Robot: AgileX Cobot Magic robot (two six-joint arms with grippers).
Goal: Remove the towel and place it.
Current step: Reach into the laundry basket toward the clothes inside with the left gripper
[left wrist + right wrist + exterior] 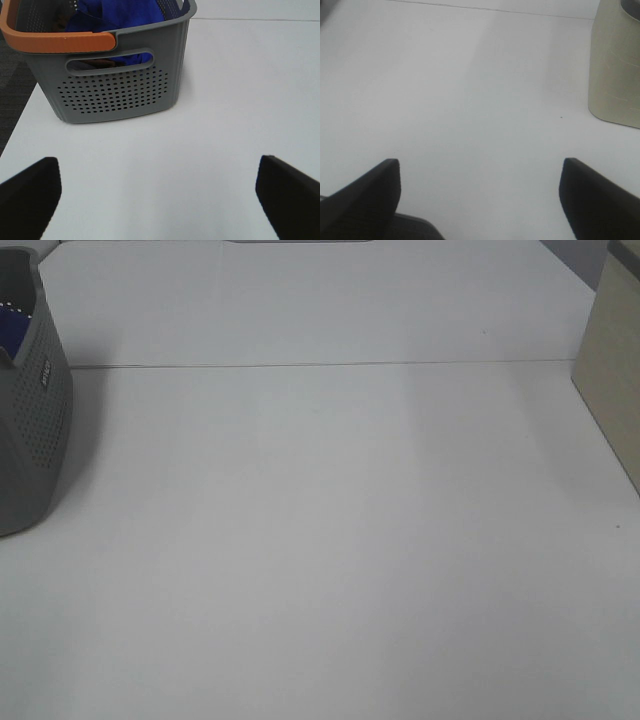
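The royal-blue towel (117,14) lies bunched inside the grey perforated basket (117,90), which has an orange handle (60,41). In the exterior high view only a sliver of the towel (12,328) shows inside the basket (35,430) at the far left edge. My left gripper (157,195) is open above bare table, short of the basket, with nothing between its dark fingers (30,192). My right gripper (480,195) is open too, over bare white table, holding nothing. Neither arm shows in the exterior high view.
A beige container (610,370) stands at the right edge of the white table (330,540); the right wrist view shows the container (616,65) ahead of that gripper. A thin seam (320,365) crosses the table. Dark floor (12,90) lies beyond the table edge beside the basket.
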